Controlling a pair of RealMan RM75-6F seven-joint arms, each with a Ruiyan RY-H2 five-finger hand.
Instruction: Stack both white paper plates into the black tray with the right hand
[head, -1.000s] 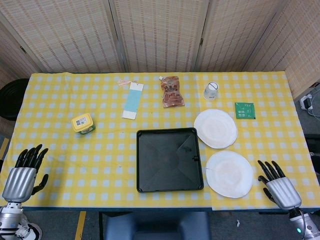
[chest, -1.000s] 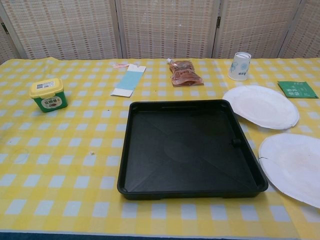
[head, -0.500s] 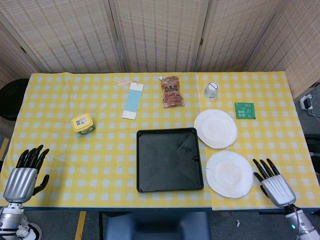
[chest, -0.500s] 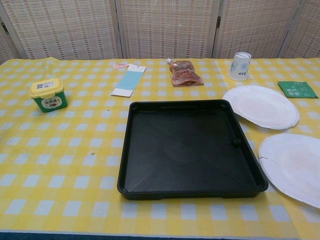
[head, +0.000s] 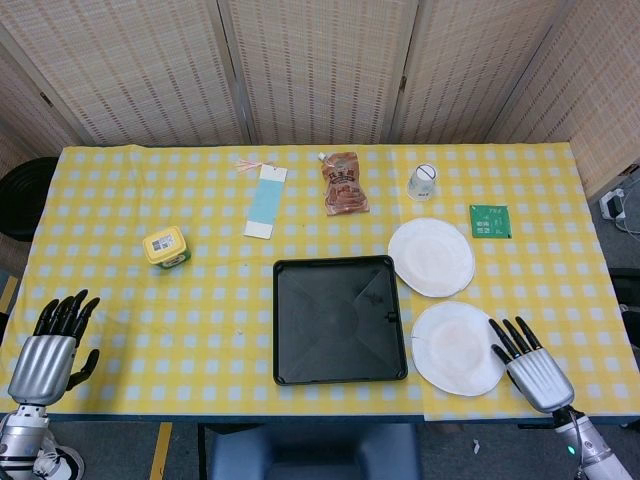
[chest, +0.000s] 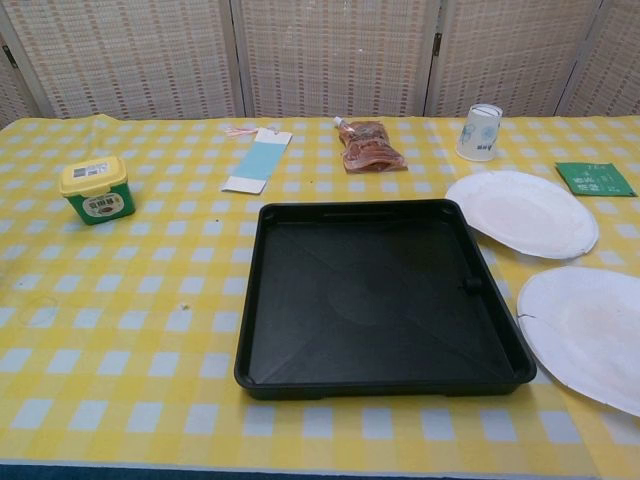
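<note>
An empty black tray (head: 340, 320) (chest: 380, 295) lies at the front middle of the yellow checked table. Two white paper plates lie to its right: the far plate (head: 431, 257) (chest: 522, 212) and the near plate (head: 457, 347) (chest: 585, 330), both flat on the cloth. In the head view my right hand (head: 530, 370) is open and down at the table at the front right, its fingertips just at the near plate's right rim. My left hand (head: 50, 345) stays open at the front left corner, far from the plates. Neither hand shows in the chest view.
Along the back stand a paper cup (head: 422, 182), a brown snack pouch (head: 343, 184), a blue-white card (head: 265, 200) and a green packet (head: 490, 221). A yellow-lidded green tub (head: 166, 247) sits at the left. Wicker screens close off the back.
My right hand has shifted left and forward toward the near plate's rim. The left hand and the objects have stayed put.
</note>
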